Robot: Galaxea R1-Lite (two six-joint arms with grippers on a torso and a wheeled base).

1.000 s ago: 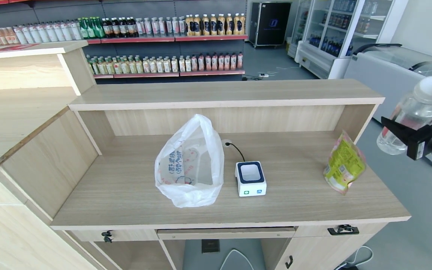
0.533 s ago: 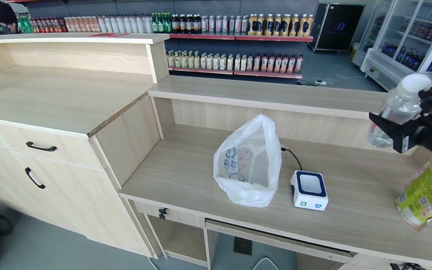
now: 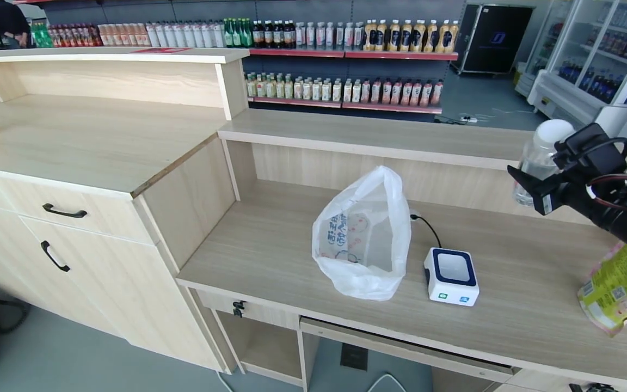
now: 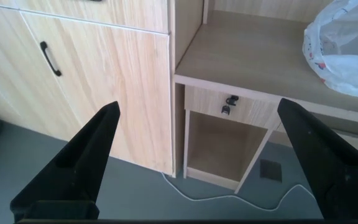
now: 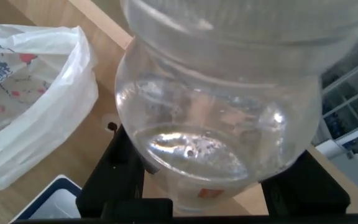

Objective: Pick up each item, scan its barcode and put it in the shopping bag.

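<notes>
A store's wooden tabletop (image 3: 270,256) carries an open shopping bag (image 3: 362,239), a barcode scanner (image 3: 451,275) just beside it, and a green snack pouch (image 3: 615,291) farther right. The right hand (image 3: 534,188) grips a clear white-capped bottle (image 3: 534,160) aloft. The left hand (image 4: 197,106) is raised, fingers spread.

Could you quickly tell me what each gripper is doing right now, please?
Left gripper: open, holding nothing.
Right gripper: closed on the clear bottle.

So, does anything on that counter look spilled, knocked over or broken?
Nothing really stands out. The plastic bag stands open, the scanner lies flat beside it, the right hand holds the bottle capped. Only the snack pouch leans slightly.
</notes>
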